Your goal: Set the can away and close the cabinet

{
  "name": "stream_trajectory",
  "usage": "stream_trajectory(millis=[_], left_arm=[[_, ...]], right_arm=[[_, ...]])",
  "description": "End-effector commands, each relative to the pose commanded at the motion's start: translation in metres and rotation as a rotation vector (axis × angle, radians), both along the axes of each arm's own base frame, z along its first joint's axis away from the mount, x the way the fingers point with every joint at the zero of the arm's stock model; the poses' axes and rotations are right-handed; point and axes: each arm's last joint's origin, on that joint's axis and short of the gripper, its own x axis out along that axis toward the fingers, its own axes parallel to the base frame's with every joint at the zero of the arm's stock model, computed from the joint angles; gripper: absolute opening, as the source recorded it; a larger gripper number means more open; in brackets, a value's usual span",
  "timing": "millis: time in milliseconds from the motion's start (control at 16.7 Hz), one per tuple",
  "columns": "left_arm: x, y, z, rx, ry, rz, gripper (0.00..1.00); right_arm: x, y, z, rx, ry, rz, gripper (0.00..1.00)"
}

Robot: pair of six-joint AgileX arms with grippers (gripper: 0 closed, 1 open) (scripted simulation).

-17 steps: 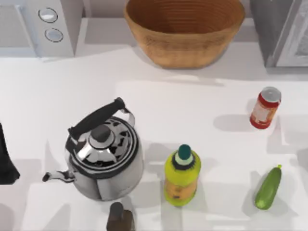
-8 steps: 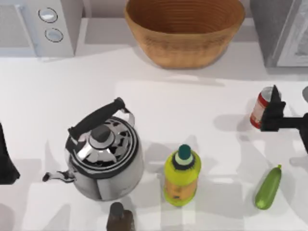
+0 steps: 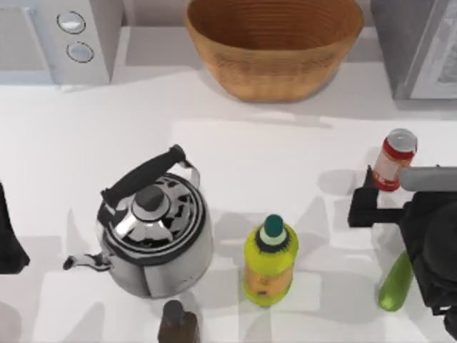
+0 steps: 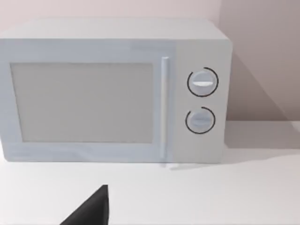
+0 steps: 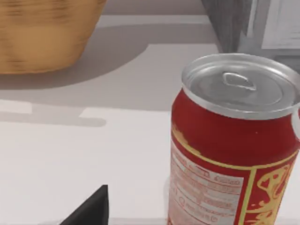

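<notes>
The can (image 3: 393, 163) stands upright near the counter's right edge, toward the back, just in front of the grey cabinet (image 3: 418, 46) in the back right corner. It looks light, stiff and thin-walled with a slick painted side, so I'd take it across the middle of the red body, below the silver rim, squeezing gently. Its long axis is vertical, lid and pull-tab facing up. The right gripper (image 3: 385, 196) sits just in front of it, one dark finger to the can's left, a grey one lying across its lower part; whether they're spread or pinching, I cannot tell. Nearer the front edge lies a cucumber (image 3: 395, 283). The left arm (image 3: 10, 239) waits parked at the counter's left edge.
</notes>
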Motion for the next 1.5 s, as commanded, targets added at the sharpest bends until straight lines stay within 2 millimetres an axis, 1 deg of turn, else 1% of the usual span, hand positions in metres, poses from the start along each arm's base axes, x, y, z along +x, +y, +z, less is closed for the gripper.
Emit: stream_trajectory(millis=[180,600,720,900,1140,1260,1500], left_arm=[[0.000,0.000,0.000,0.000,0.000,0.000,1.00],[0.000,0.000,0.000,0.000,0.000,0.000,1.00],[0.000,0.000,0.000,0.000,0.000,0.000,1.00],[0.000,0.000,0.000,0.000,0.000,0.000,1.00],[0.000,0.000,0.000,0.000,0.000,0.000,1.00],[0.000,0.000,0.000,0.000,0.000,0.000,1.00],[0.000,0.000,0.000,0.000,0.000,0.000,1.00]], right_arm=[[-0.001,0.002,-0.009,-0.004,0.008,-0.005,1.00],[0.001,0.000,-0.007,-0.004,0.008,-0.007,1.00],[0.009,0.000,-0.005,-0.004,0.005,-0.005,1.00],[0.028,-0.001,-0.005,-0.004,0.003,-0.006,1.00],[0.052,0.000,-0.015,-0.004,0.005,-0.006,1.00],[0.057,0.001,-0.020,-0.004,0.007,-0.005,1.00],[0.058,0.001,-0.020,-0.004,0.008,-0.005,1.00]])
